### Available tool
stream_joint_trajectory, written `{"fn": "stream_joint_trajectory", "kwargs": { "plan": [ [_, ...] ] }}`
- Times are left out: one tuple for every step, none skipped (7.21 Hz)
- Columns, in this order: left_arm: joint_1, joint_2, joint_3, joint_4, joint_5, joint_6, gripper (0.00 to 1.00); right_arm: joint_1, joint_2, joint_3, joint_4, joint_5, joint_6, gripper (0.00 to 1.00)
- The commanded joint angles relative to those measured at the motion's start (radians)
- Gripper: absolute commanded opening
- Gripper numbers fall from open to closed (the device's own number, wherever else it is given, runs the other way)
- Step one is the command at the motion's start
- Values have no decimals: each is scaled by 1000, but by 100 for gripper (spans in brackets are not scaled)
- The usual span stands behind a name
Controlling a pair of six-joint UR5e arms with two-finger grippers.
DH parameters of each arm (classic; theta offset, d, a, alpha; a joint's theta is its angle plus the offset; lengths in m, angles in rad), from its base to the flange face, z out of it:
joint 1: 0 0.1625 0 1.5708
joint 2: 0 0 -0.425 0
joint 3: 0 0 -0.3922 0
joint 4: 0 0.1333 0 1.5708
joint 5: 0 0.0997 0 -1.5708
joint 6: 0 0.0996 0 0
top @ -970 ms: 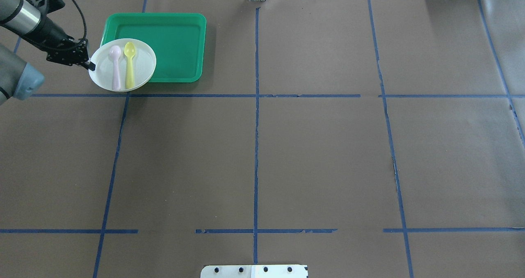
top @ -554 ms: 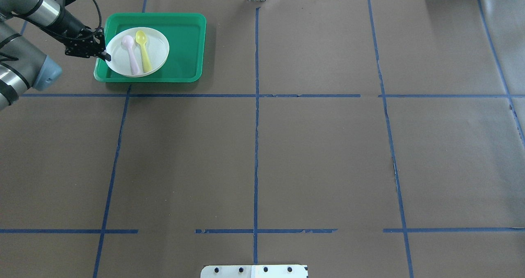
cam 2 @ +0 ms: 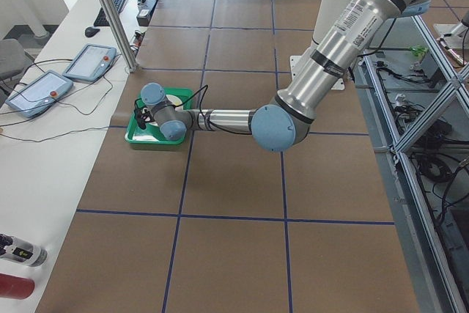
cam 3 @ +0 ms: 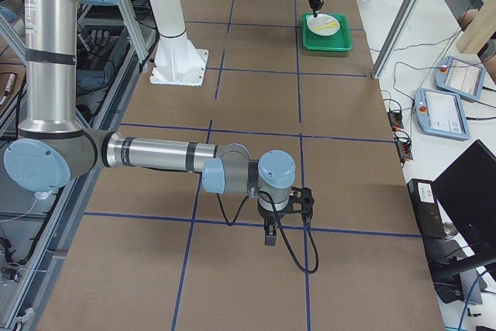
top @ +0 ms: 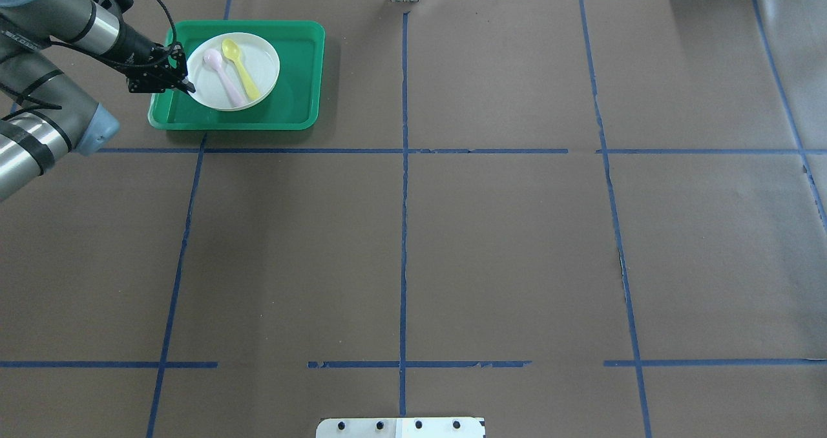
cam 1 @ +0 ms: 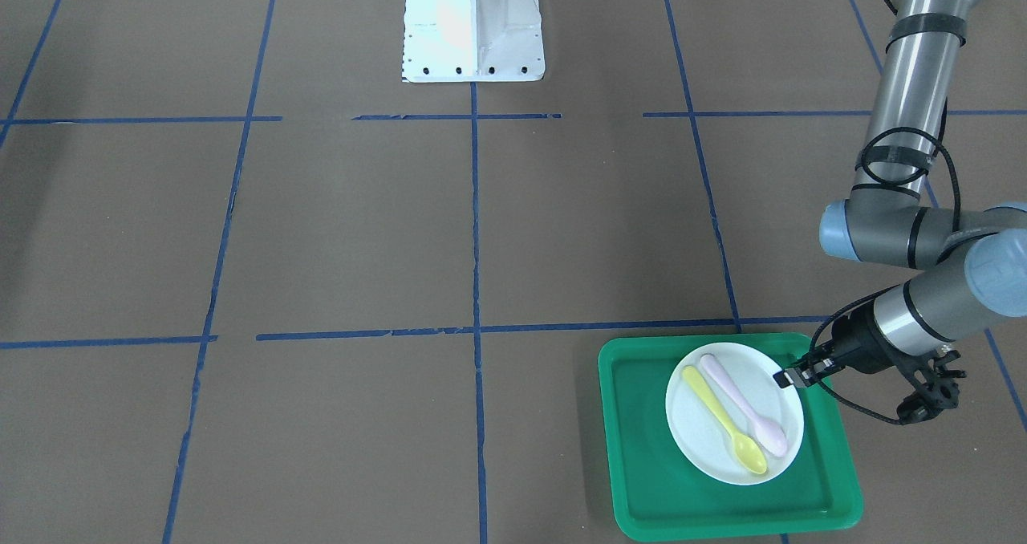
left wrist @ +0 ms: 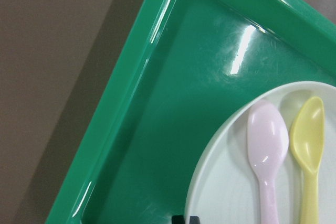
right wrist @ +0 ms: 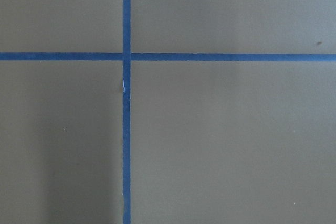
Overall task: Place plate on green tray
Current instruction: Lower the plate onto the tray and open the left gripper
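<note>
Your left pincer (top: 188,88) is pinched narrow on the rim of the plate (top: 265,70), gripping it at the edge nearest the left arm. The plate sits over the green tray (top: 297,70), near the tray's middle in the overhead view, and nothing here settles whether it touches the tray floor or hangs just above it. Two little spoons ride on the plate side by side, the pink spoon (top: 223,76) nearer your pincer and the yellow spoon (top: 240,68) just beyond it. In the front view the fingertips (cam 1: 785,378) meet the plate (cam 1: 706,440) at its rim, green tray (cam 1: 642,448) showing all around it. The tray lies at the far left corner of the table (top: 413,231). Your right pincer (cam 3: 270,238) hangs low over bare table, well apart from all this, and whether it's wide or narrow, you cannot tell.
</note>
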Motion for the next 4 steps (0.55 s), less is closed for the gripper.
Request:
{"fn": "stream_joint_trajectory", "kwargs": {
  "plan": [
    [10, 0, 8, -20, 21, -22, 0, 0, -1, 0, 0, 0, 0, 100],
    [11, 0, 8, -22, 22, -22, 0, 0, 1, 0, 1, 0, 0, 100],
    [11, 0, 8, -25, 38, -22, 0, 0, -1, -2, 1, 0, 0, 100],
    [11, 3, 8, -34, 39, -21, 0, 0, -1, -2, 0, 0, 0, 100]
  ]
}}
